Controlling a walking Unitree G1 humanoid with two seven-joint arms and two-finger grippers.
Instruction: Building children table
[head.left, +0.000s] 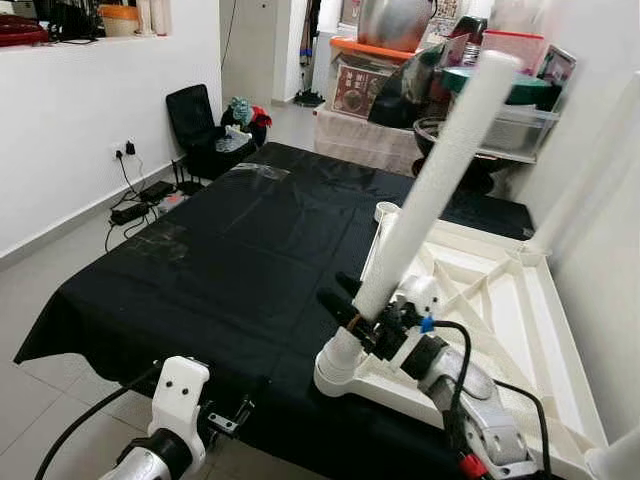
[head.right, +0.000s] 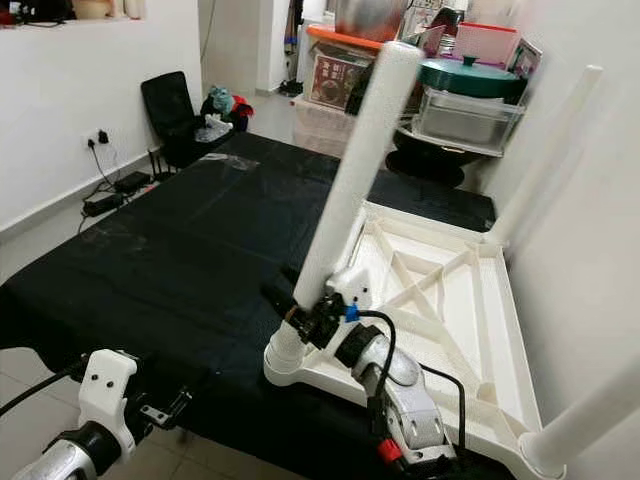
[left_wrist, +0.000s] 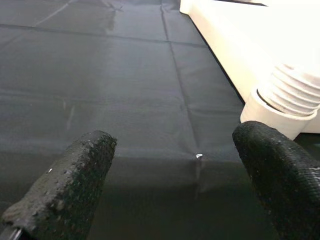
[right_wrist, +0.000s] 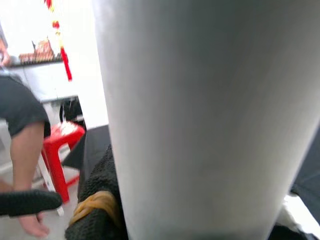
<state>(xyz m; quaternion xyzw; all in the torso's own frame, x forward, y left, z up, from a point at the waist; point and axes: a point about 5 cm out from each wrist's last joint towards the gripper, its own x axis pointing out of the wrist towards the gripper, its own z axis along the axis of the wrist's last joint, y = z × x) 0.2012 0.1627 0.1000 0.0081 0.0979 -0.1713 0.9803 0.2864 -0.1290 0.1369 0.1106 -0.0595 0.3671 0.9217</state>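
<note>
The white table top (head.left: 520, 300) lies upside down on the black cloth (head.left: 240, 250). A white table leg (head.left: 440, 170) leans in the near-left corner socket (head.left: 335, 375), and my right gripper (head.left: 352, 308) is shut on it low down. One black finger (right_wrist: 100, 200) presses against the leg (right_wrist: 210, 115). My left gripper (left_wrist: 175, 185) hovers open over the cloth, close to that socket (left_wrist: 277, 112) and the leg's threaded end. Two more legs (head.right: 545, 160) stand fitted along the right side. The far-left socket (head.left: 386, 211) holds nothing.
Storage boxes and pots (head.left: 500, 90) are stacked beyond the cloth. A black chair (head.left: 195, 125) and a power strip with cables (head.left: 135, 205) are at the left wall. A person's leg (right_wrist: 22, 145) and a red stool (right_wrist: 57, 150) are nearby.
</note>
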